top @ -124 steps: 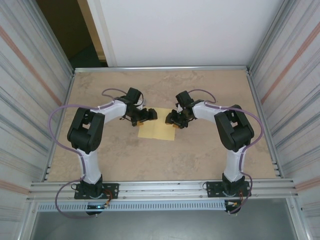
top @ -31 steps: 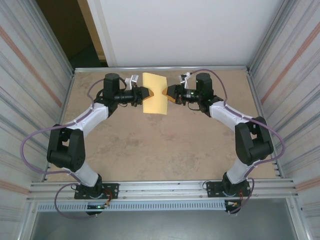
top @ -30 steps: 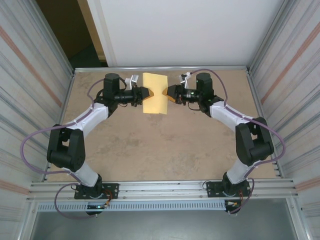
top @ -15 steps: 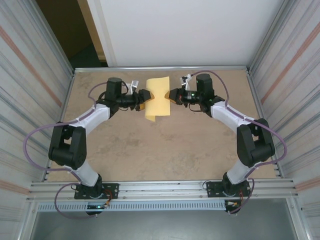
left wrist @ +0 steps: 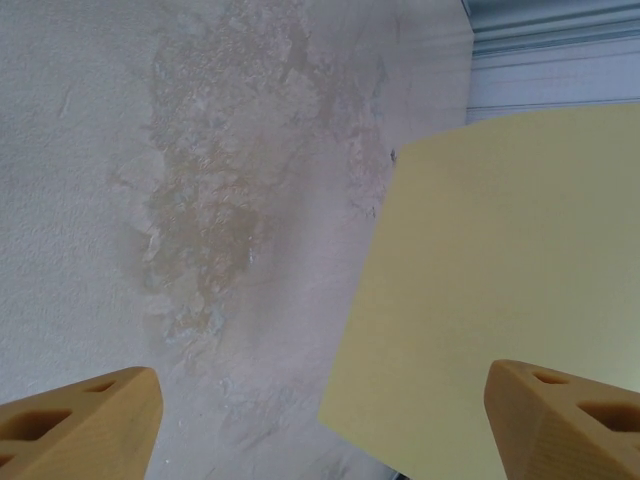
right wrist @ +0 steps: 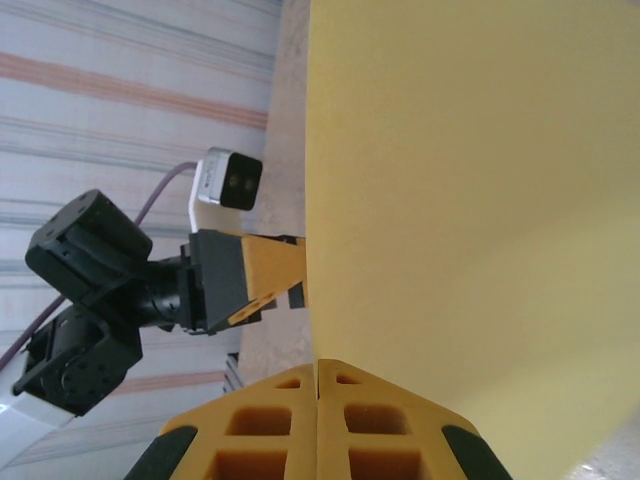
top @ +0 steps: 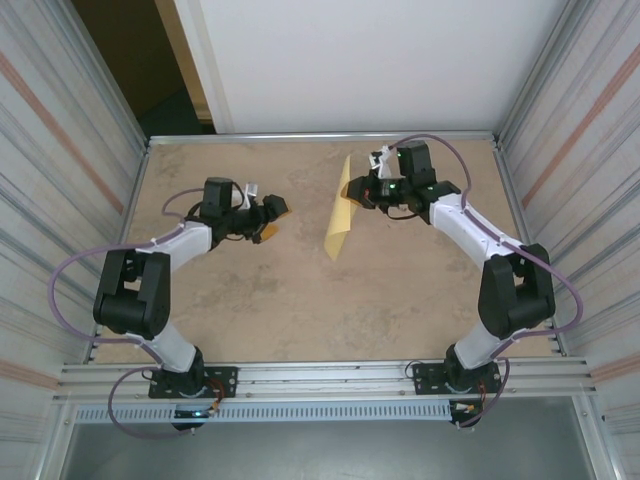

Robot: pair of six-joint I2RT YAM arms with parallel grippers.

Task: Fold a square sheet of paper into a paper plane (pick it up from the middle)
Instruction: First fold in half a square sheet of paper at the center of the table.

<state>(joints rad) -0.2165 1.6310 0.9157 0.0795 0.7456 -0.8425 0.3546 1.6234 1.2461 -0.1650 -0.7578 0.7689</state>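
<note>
The square sheet of paper (top: 338,212) hangs just right of centre in the upper half of the top view. It is turned nearly edge-on, a narrow yellow sliver slanting down to the left above the table (top: 300,300). The right gripper (top: 357,190) pinches its upper right edge. In the right wrist view the two fingers are pressed together at the bottom of the frame with the sheet rising from between them. The left gripper (top: 268,215) sits apart, left of the sheet, with its jaws spread wide and nothing between them. In its wrist view the paper fills the right side.
</note>
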